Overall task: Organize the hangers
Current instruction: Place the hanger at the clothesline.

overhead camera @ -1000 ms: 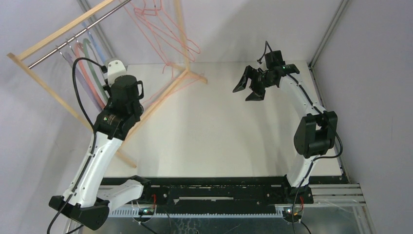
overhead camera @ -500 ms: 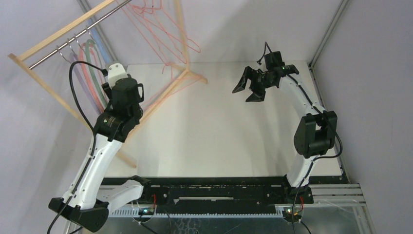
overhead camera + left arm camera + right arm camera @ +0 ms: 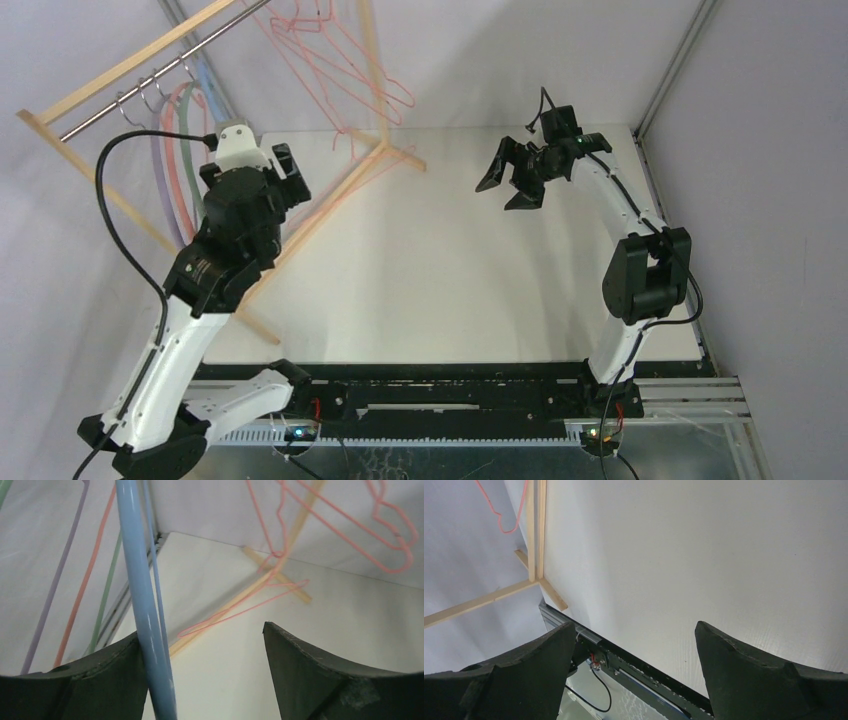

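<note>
A thick blue curved hanger point(image 3: 142, 605) ran upright between the spread, unclamped fingers of the left gripper point(image 3: 200, 630), close beside one finger; the right gripper point(image 3: 510, 180), also spread and empty, hung well apart.

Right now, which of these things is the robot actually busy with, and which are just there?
Part of the job:
- blue hanger, beside a finger of the open left gripper
- lilac hanger, pink hanger and green hanger, on the rod

Just there:
- thin pink-red wire hangers
- wooden rack frame
- metal rod
- table
</note>
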`<state>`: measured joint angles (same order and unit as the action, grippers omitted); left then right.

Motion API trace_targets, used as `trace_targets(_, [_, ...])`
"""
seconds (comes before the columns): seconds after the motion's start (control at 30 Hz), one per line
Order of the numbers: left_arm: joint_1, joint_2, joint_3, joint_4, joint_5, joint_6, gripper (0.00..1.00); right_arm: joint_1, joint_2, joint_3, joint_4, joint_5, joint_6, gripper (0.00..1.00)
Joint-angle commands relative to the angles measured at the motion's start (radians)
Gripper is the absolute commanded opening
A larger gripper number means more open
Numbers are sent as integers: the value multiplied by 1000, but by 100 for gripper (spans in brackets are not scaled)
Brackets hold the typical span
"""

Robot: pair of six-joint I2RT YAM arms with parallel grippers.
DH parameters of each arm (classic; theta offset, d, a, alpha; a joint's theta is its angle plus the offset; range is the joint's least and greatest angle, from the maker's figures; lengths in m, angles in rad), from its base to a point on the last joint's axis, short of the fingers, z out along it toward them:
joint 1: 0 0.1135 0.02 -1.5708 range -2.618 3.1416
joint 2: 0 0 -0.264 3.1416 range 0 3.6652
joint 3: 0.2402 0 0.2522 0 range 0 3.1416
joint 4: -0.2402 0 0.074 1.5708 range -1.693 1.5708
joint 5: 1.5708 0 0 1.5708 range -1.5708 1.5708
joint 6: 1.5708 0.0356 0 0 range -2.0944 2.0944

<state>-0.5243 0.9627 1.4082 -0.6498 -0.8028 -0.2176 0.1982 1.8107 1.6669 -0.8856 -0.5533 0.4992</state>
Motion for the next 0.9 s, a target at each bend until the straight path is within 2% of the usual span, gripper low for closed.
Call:
trace_targets(0.0, [-67, -20, 67, -35, 73, -7, 81, 4, -37, 23, 16, 16, -29, 97])
trace_targets(0.2, [-186, -29, 58, -23, 116, 9, 74, 3, -28, 38, 14, 17, -37, 98])
trace_targets(0.43, [-364, 42, 52, 107, 138, 251, 73, 2, -18, 54, 13, 13, -38, 96])
trace_targets(0.6, [-371, 115, 57, 127, 231, 267, 77, -6, -14, 53, 9, 3, -48, 95])
trace_targets(0.87, [-373, 182, -28, 164, 318, 162, 75, -17, -18, 56, 19, -14, -53, 100])
